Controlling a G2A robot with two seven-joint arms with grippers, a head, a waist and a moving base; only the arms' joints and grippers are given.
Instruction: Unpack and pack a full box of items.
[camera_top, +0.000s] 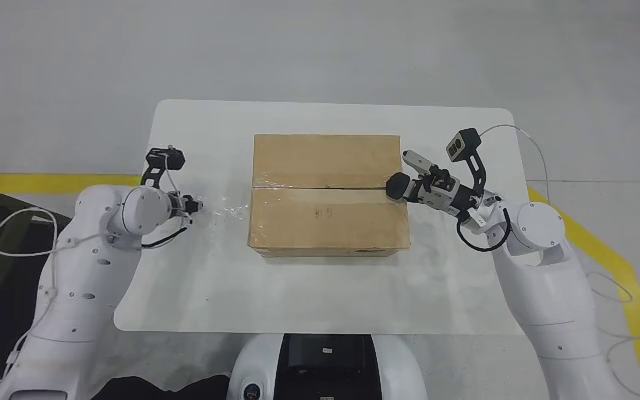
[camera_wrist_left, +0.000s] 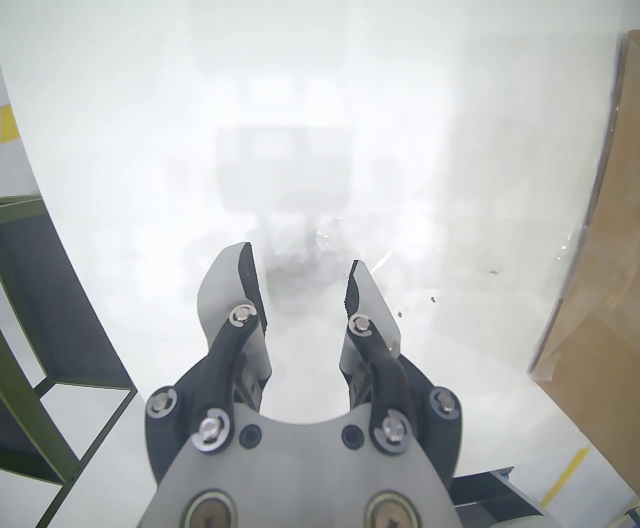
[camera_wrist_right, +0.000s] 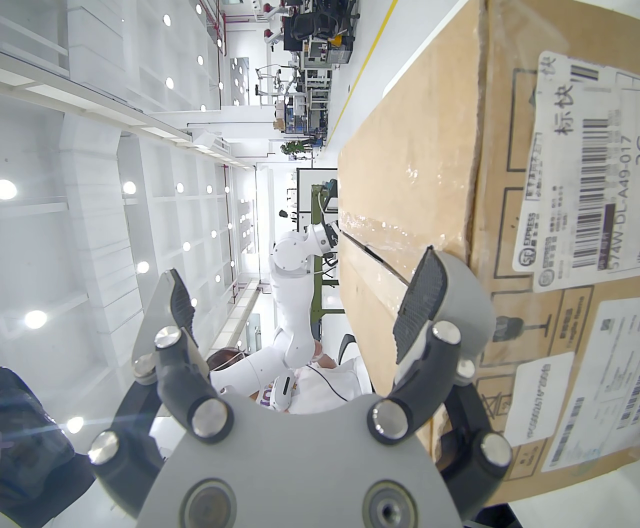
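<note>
A closed brown cardboard box (camera_top: 330, 195) stands in the middle of the white table (camera_top: 200, 290), its two top flaps meeting at a taped seam. Shipping labels cover its end face (camera_wrist_right: 565, 200). My right gripper (camera_top: 403, 172) is at the box's right end, level with the top edge, open, with one finger (camera_wrist_right: 425, 285) close to the seam's end and nothing between the fingers. My left gripper (camera_top: 195, 205) hovers open over bare table to the left of the box. In the left wrist view that gripper (camera_wrist_left: 300, 260) is empty and the box's side (camera_wrist_left: 600, 300) stands apart from it.
Bare table surface (camera_wrist_left: 350, 125) lies around the box on all sides. A dark green frame (camera_wrist_left: 30, 350) stands beyond the table's edge by the left arm. A yellow floor line (camera_top: 60, 183) runs past the table.
</note>
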